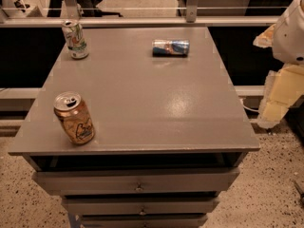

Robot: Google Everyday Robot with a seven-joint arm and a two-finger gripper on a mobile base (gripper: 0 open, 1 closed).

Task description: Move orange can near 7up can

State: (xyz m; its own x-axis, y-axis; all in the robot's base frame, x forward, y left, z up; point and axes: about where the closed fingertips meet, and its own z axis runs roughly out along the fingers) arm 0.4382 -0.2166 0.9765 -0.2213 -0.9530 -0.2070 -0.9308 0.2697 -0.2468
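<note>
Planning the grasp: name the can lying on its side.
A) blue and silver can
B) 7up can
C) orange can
A: the blue and silver can lies flat; the orange can and 7up can stand upright; the hand is beyond the table's right edge.

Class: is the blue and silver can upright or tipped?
Tipped: the blue and silver can lies lengthwise on the tabletop. The gripper hangs beyond its right edge.
</note>
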